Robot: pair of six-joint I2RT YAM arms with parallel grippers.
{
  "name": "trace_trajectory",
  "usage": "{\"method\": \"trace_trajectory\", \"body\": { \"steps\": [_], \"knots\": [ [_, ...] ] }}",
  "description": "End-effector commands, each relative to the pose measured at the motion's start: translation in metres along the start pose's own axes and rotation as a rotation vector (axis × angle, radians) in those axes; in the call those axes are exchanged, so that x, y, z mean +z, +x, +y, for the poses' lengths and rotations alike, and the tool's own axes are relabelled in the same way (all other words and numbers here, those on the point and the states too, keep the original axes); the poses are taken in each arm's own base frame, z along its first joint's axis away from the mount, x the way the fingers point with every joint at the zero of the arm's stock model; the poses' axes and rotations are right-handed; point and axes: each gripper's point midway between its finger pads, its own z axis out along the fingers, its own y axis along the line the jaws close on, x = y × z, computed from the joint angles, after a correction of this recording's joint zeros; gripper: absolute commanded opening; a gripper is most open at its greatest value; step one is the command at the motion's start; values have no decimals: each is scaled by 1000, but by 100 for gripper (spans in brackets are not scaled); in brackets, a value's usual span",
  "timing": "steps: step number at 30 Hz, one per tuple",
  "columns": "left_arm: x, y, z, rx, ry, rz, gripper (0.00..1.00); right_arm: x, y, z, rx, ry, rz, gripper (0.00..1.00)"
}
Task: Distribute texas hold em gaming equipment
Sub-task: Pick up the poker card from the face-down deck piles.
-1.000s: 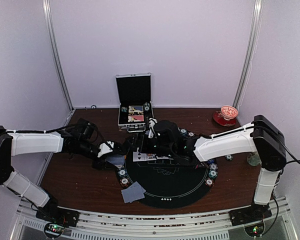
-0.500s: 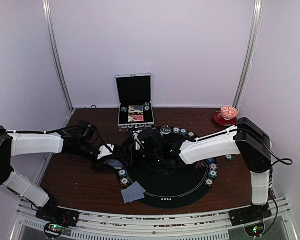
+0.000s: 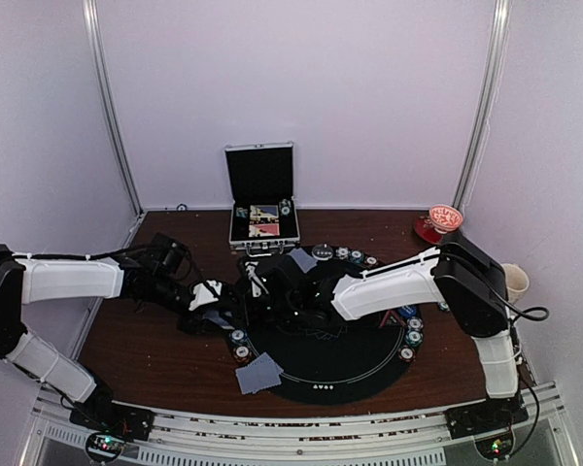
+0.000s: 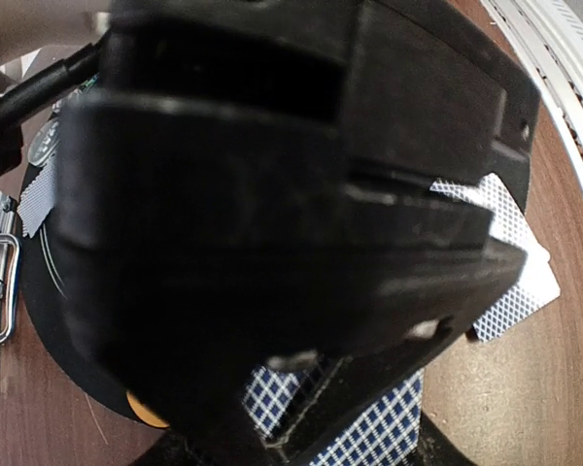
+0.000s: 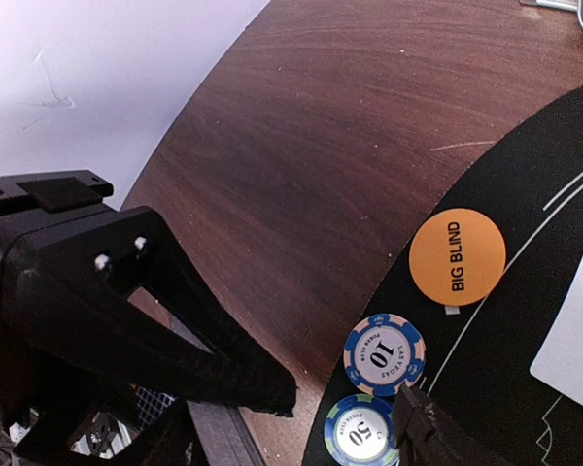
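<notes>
The left gripper (image 3: 217,302) was clamped on checked-back cards (image 4: 369,437), mostly hidden behind the right arm (image 4: 272,194). The right gripper (image 5: 296,419) stood with jaws apart just beside them. Near its finger lay chips marked 10 (image 5: 385,353) and 50 (image 5: 360,436), and beyond them an orange BIG BLIND disc (image 5: 457,256).

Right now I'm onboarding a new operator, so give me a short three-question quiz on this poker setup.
1. True or false: the silver case at the far side of the table has its lid shut.
2. What is printed on the orange disc at the mat's edge? A) SMALL BLIND B) BIG BLIND C) DEALER
3. Fill in: the striped chip nearest that disc shows the number ___.
Key: 1 false, the lid stands open; 2 B; 3 10.
</notes>
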Motion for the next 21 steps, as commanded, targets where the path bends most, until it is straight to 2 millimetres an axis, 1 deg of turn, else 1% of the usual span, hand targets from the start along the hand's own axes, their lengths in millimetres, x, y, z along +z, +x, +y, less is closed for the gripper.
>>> {"method": "trace_trajectory", "body": {
  "steps": [1, 6, 10, 12, 16, 21],
  "knots": [
    [-4, -13, 3, 44, -9, -46, 56, 2, -6, -10, -28, 82, -20, 61],
    [-4, -13, 3, 43, -8, -46, 56, -13, -12, -39, -31, 204, -57, 50],
    [-3, -13, 3, 42, -6, -45, 56, -23, -11, -51, -35, 234, -56, 43],
    [-3, -12, 3, 42, -7, -43, 56, -27, -11, -53, -41, 245, -53, 41],
    [-3, -13, 3, 41, -9, -44, 56, -30, -9, -53, -52, 254, -44, 40],
    [-2, -11, 4, 37, -8, -38, 56, -33, -6, -39, -84, 220, -28, 37]
  ]
}}
